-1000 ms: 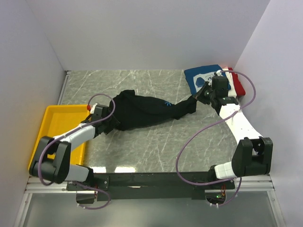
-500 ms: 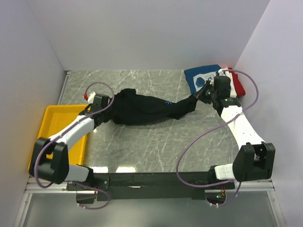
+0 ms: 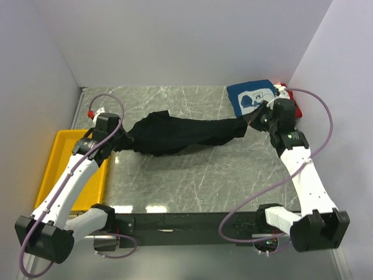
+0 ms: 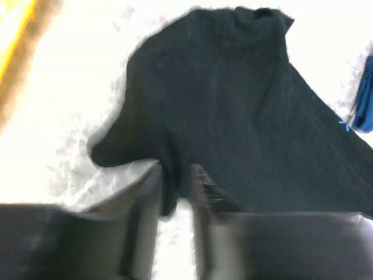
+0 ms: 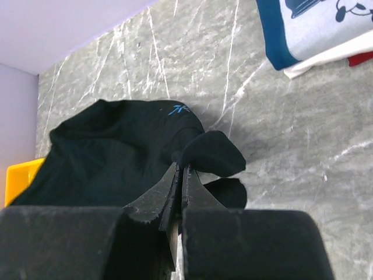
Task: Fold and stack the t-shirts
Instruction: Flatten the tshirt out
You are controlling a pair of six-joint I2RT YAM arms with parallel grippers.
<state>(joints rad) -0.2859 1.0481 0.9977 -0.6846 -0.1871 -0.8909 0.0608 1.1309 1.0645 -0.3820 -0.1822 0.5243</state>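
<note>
The black t-shirt [image 3: 175,133] is spread out, long axis left to right; its right end is clamped by the right gripper, and the left gripper is opening.

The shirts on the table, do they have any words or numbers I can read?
No words or numbers can be read anywhere.
On the blue t-shirt: a white cartoon print, a picture only. Any letters in it are too small to read.
On the black t-shirt: a small blue starburst mark, a sign with no letters.
</note>
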